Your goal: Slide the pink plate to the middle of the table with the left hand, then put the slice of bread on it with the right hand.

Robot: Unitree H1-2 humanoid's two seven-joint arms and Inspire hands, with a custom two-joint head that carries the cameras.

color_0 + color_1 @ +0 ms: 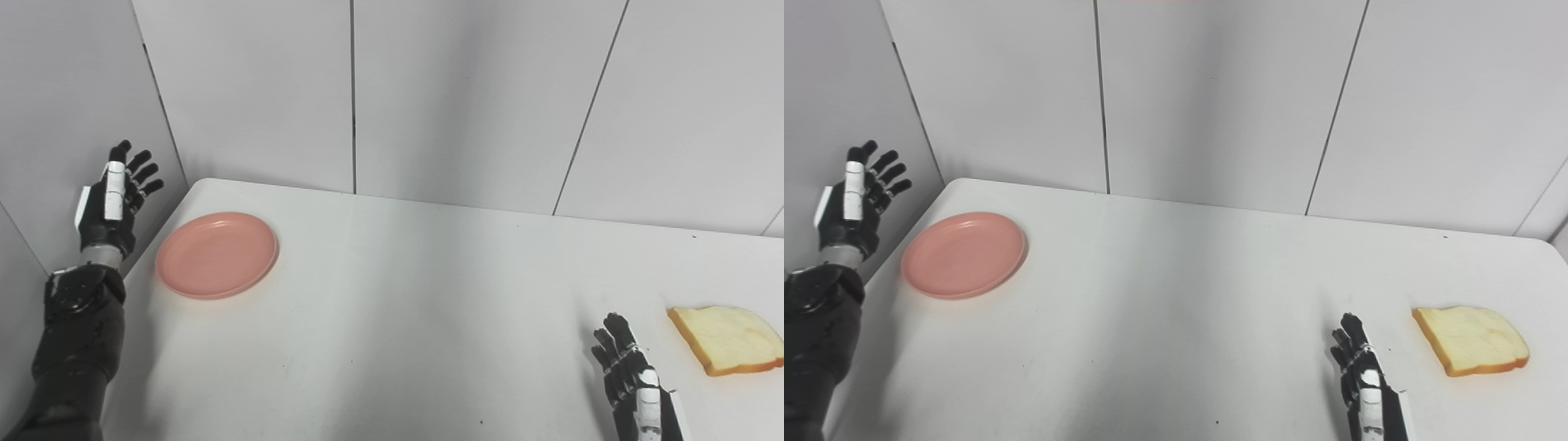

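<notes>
Your pink plate (216, 255) sits near the table's (392, 318) far-left corner, at about 10 o'clock from centre. Your left hand (113, 199) is raised off the table edge at 9 o'clock of the plate, fingers apart, holding nothing. Your right hand (634, 383) is empty too, fingers spread, with the slice of bread (729, 339) lying flat just beside it at 2 o'clock.

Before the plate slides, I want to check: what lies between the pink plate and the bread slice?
Your right hand, just left of the bread; otherwise, between the pink plate and the bread slice is bare white table, in both eye views.
</notes>
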